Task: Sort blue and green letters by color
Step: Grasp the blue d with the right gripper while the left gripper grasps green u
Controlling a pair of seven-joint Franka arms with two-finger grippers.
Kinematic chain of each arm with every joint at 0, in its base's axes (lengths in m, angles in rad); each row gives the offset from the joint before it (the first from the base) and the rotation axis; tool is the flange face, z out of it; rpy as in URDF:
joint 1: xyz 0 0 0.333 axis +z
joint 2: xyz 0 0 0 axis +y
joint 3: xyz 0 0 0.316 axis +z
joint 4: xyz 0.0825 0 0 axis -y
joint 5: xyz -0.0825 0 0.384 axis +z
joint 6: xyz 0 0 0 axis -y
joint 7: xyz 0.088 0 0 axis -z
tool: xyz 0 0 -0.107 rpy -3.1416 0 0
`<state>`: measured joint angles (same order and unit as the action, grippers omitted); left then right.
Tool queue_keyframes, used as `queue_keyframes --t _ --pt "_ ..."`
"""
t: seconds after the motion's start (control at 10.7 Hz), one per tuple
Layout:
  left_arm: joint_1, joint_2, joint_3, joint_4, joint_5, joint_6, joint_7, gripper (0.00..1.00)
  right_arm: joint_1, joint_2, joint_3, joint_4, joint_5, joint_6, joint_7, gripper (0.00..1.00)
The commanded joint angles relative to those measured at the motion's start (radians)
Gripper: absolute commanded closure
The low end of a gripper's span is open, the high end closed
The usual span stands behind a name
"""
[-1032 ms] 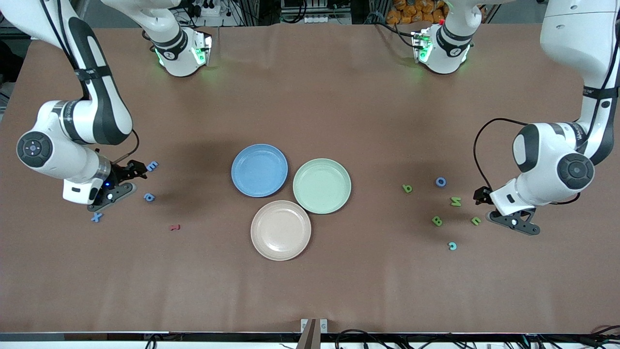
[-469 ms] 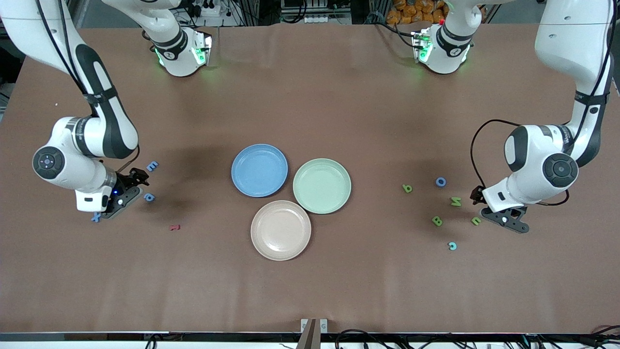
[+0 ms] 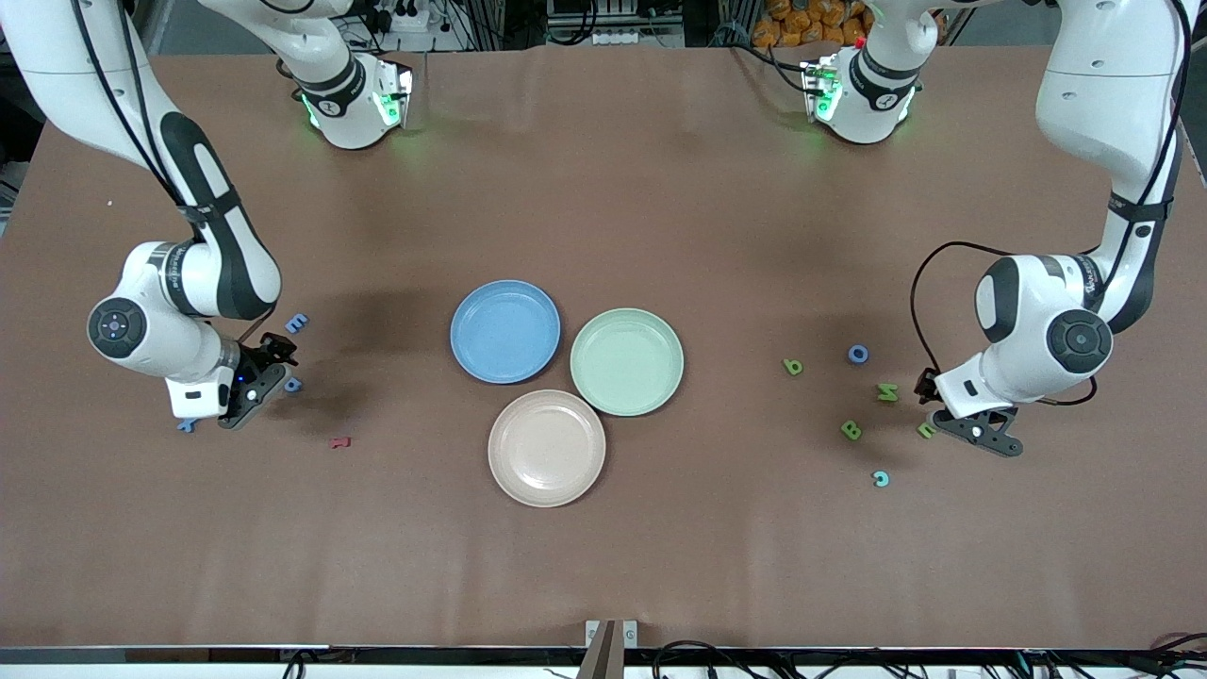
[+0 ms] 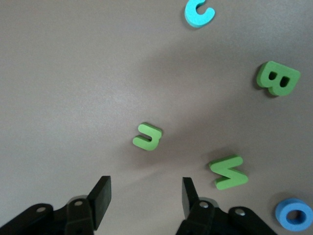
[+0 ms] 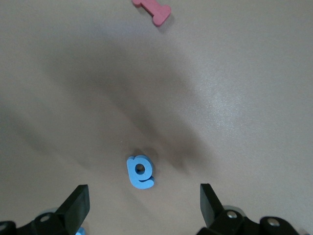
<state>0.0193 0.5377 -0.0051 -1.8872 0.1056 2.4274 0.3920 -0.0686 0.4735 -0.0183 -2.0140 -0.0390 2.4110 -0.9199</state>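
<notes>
Right arm's end of the table first: right end effector [image 3: 253,389] hangs low over a blue letter "a" [image 5: 140,172], fingers [image 5: 75,208] spread wide, nothing held. Other blue letters close by: an "m" [image 3: 296,322] a bit farther from the front cam, and one more [image 3: 187,425] half hidden by the wrist, unreadable. Dark red letter [image 3: 340,441] sits nearer the cam, not part of the sort. Mid table: blue plate [image 3: 464,347], green plate [image 3: 662,377], beige plate [image 3: 505,471], touching in a cluster, all empty. Toward the left arm's end: green letters, one "b"-like [image 3: 793,366], "B" [image 4: 278,78], "N"/"M" shape [image 4: 228,172], small "u" [image 4: 147,136]; also a blue "O" ring [image 4: 293,214] and a teal "c" [image 4: 199,12]. Left end effector [image 4: 145,201] is over the "u", jaws open w/ a moderate gap, empty. Handling, my guess: letters look like foam — very light, soft, thin, may slide or tip when pinched. Best pinch across the short width, fingers down to the table, light squeeze. No brand text legible; only writing = the letters.
</notes>
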Motion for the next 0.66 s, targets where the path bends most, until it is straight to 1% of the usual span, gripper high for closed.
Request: queue_keyframes --t 0.0,0.28,0.38,0.56 --pt "0.037 0.037 -0.016 0.046 -0.068 0.018 0.076 0.34 -0.022 0.000 0.014 -0.046 0.033 0.065 -0.051 0.00" --pt "0.037 0.073 -0.016 0.075 -0.086 0.018 0.084 0.36 -0.014 0.017 0.017 -0.046 0.033 0.083 -0.102 0.00" --pt "0.037 0.077 -0.016 0.077 -0.086 0.019 0.084 0.36 -0.013 0.031 0.017 -0.045 0.033 0.097 -0.146 0.00" --pt "0.037 0.097 -0.016 0.097 -0.084 0.022 0.084 0.38 -0.016 0.054 0.018 -0.054 0.034 0.147 -0.201 0.00"
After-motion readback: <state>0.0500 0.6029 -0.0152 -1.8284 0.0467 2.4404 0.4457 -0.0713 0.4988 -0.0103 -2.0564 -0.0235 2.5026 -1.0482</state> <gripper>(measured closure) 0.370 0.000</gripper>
